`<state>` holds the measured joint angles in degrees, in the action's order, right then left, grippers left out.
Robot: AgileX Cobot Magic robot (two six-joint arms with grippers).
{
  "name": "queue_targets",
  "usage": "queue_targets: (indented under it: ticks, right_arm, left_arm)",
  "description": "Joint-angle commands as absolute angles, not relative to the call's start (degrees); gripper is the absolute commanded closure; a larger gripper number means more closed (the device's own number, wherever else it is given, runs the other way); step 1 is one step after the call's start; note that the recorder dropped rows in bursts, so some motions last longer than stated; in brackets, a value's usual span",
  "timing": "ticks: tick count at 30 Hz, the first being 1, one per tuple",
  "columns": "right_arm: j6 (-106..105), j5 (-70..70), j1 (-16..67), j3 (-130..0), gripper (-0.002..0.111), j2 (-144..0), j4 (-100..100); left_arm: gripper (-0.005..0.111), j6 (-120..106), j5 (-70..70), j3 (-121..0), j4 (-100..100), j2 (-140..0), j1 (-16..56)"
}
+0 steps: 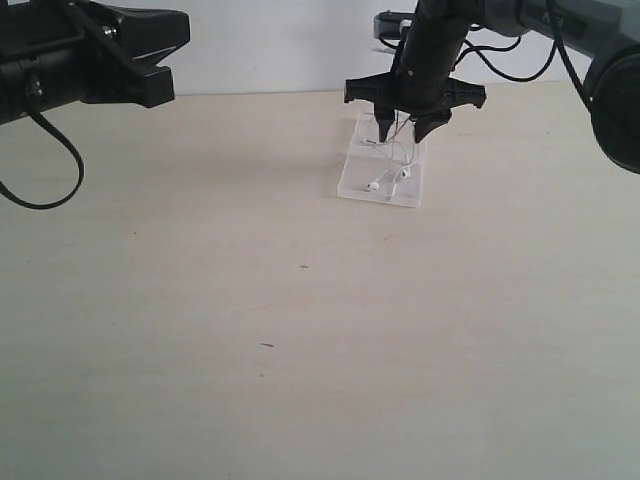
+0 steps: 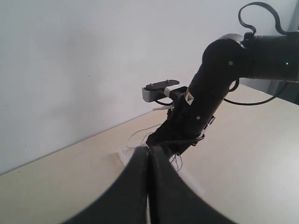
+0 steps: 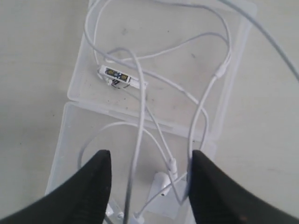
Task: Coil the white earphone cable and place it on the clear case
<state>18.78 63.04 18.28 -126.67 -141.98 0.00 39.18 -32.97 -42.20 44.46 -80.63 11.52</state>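
The clear case [image 1: 350,180] lies open and flat on the table at the back, right of centre. The white earphone cable [image 1: 399,158] lies in loose loops on it, with two earbuds [image 1: 373,186] near its front edge. In the right wrist view the cable [image 3: 140,116] crosses both halves of the case [image 3: 74,84], and the inline piece [image 3: 119,77] rests in the far half. My right gripper [image 1: 404,128] hovers open just above the case, its fingers [image 3: 93,186] astride the strands. My left gripper [image 2: 149,151] is shut and empty, raised at the far left.
The pale table [image 1: 300,330] stretches wide in front of the case, with a few tiny dark specks [image 1: 267,345]. A white wall [image 1: 270,40] stands behind. The right arm [image 2: 210,93] leans over the case in the left wrist view.
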Motion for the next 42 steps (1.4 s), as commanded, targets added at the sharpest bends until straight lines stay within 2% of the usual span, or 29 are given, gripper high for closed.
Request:
queue_targets:
  ticks: [1,9,18,24,30,34,38,42]
  right_arm:
    - [16.1,64.1,19.0,-127.2,0.055,-142.4,0.0]
    - [5.5,67.9,19.3,-127.2,0.046,-142.9,-1.4]
    - [-3.3,70.0,20.6,-135.0,0.046,-143.1,-2.5]
    - [-5.5,70.0,21.3,-135.4,0.046,-144.0,-2.5]
    - [-7.6,70.0,21.3,-135.3,0.046,-144.0,-2.5]
    - [-12.5,70.0,21.3,-135.3,0.046,-143.9,-2.5]
    - [-14.3,70.0,21.3,-135.3,0.046,-143.9,-2.5]
    - [-16.4,70.0,21.3,-135.3,0.046,-143.9,-3.5]
  left_arm:
    - [0.107,39.0,-34.2,-42.0,43.7,-80.7,11.3]
    - [0.107,39.0,-34.4,-42.0,43.7,-80.7,11.3]
    - [0.107,38.7,-35.6,-42.0,43.4,-80.7,11.3]
    - [0.107,33.6,-36.2,-42.0,42.0,-81.7,11.3]
    - [0.107,22.3,-41.5,-42.9,34.6,-87.5,11.3]
    - [0.106,9.6,-46.9,-47.8,31.9,-94.8,11.3]
    - [0.093,0.6,-47.0,-56.5,26.5,-102.9,11.3]
    - [0.061,-1.0,-46.2,-68.9,19.4,-113.0,11.3]
